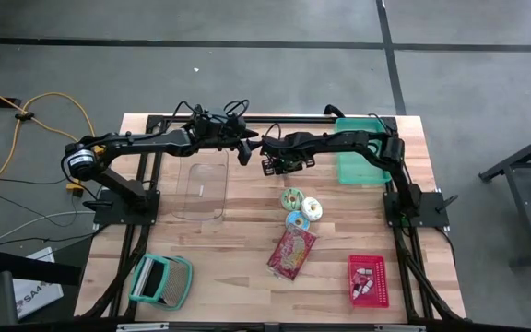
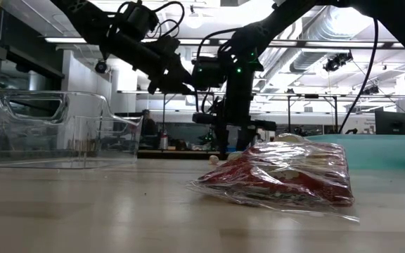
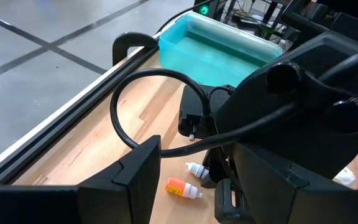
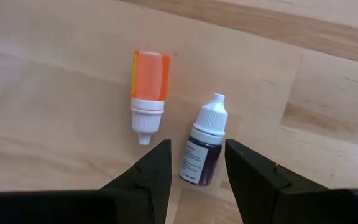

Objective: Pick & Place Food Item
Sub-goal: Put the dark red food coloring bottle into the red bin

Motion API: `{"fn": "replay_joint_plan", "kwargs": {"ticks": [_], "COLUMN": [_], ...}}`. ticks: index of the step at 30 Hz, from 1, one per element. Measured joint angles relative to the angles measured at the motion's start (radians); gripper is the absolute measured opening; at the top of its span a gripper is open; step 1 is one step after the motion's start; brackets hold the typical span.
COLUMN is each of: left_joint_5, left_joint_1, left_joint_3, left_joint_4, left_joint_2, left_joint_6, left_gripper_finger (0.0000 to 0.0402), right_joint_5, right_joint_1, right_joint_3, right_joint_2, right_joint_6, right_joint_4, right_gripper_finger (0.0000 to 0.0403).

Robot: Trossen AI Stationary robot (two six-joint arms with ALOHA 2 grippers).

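Two small dropper bottles lie side by side on the wooden table: an orange one (image 4: 149,87) and a dark purple one with a white cap (image 4: 202,146). My right gripper (image 4: 197,171) points down over them, open. Its fingers stand on either side of the purple bottle's bottom end, with a gap on each side. The left wrist view shows the orange bottle (image 3: 182,186) under the right gripper. My left gripper (image 1: 245,148) hovers open above the table's far middle, close beside the right arm's wrist, with nothing between its fingers.
A clear plastic bin (image 1: 201,189) stands left of centre and a teal tray (image 1: 358,157) at the far right. Nearer lie round pastries (image 1: 300,207), a red snack bag (image 1: 291,252), a red basket of bottles (image 1: 368,279) and a teal tool (image 1: 159,279).
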Motion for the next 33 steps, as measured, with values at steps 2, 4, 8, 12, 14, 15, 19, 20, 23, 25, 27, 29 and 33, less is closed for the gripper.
{"fn": "replay_joint_plan", "kwargs": {"ticks": [2, 4, 8, 12, 14, 15, 19, 20, 23, 25, 27, 29, 33], "left_joint_5": [0.000, 0.000, 0.002, 0.002, 0.002, 0.002, 0.002, 0.002, 0.002, 0.002, 0.003, 0.002, 0.002], "left_joint_1": [0.000, 0.000, 0.000, 0.000, 0.000, 0.000, 0.000, 0.000, -0.001, -0.001, -0.001, -0.001, -0.001], "left_joint_3": [0.000, 0.000, 0.000, 0.000, 0.000, 0.000, 0.000, 0.000, 0.000, 0.000, 0.000, 0.000, 0.000], "left_joint_4": [0.000, 0.001, 0.001, 0.002, 0.002, 0.002, 0.002, 0.002, 0.002, 0.002, 0.002, 0.002, 0.002], "left_joint_2": [0.000, 0.000, 0.000, 0.000, 0.000, 0.000, 0.000, 0.000, 0.000, 0.000, 0.000, 0.000, 0.000], "left_joint_6": [0.000, 0.000, 0.000, 0.000, 0.000, 0.000, 0.000, 0.000, 0.000, 0.000, 0.000, 0.000, 0.000], "left_gripper_finger": [0.0195, 0.0195, 0.0195, 0.0195, 0.0195, 0.0195, 0.0195, 0.0195, 0.0195, 0.0195, 0.0195, 0.0195, 0.0195], "right_joint_5": [0.002, 0.003, 0.005, 0.011, 0.010, 0.010, 0.010, 0.010, 0.010, 0.010, 0.010, 0.010, 0.010], "right_joint_1": [0.000, 0.000, 0.001, 0.000, 0.001, 0.001, 0.001, 0.001, 0.001, 0.000, 0.000, 0.000, 0.000], "right_joint_3": [0.000, 0.000, 0.000, 0.000, 0.000, 0.000, -0.001, -0.001, -0.001, -0.001, -0.001, -0.001, -0.002], "right_joint_2": [0.000, 0.000, 0.000, 0.000, 0.001, 0.001, 0.002, 0.002, 0.002, 0.002, 0.002, 0.002, 0.002], "right_joint_6": [0.000, 0.000, 0.000, 0.000, 0.000, 0.000, -0.001, -0.003, -0.004, -0.004, -0.004, -0.007, -0.026], "right_joint_4": [-0.001, -0.005, -0.014, -0.022, -0.023, -0.023, -0.023, -0.024, -0.037, -0.043, -0.043, -0.043, -0.042], "right_gripper_finger": [0.0138, 0.0138, 0.0138, 0.0138, 0.0138, 0.0138, 0.0138, 0.0138, 0.0138, 0.0138, 0.0138, 0.0138, 0.0138]}}
